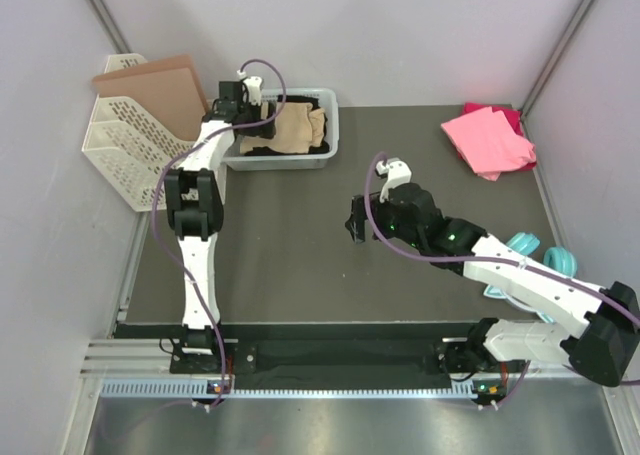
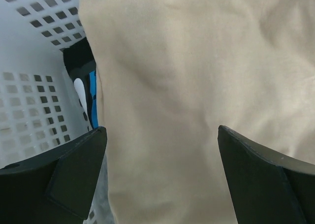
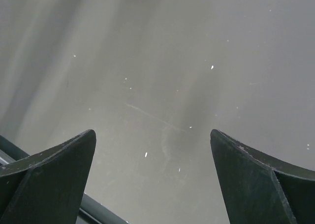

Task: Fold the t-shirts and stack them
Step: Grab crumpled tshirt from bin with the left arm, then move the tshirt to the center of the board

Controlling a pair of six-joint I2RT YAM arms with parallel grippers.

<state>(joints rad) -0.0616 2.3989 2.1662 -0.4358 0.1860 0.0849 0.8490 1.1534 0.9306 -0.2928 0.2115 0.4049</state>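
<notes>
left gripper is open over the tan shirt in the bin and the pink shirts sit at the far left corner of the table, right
No: the pink shirts lie at the far right corner of the table, as the top external view shows. The rest holds: the left gripper is open over the tan shirt in the bin.

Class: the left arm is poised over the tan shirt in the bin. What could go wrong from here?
The open left gripper might also pinch the dark cloth at the edge of the tan shirt, lifting both. The wall of the bin stands close, so the shirt could snag on it as it comes out.
</notes>
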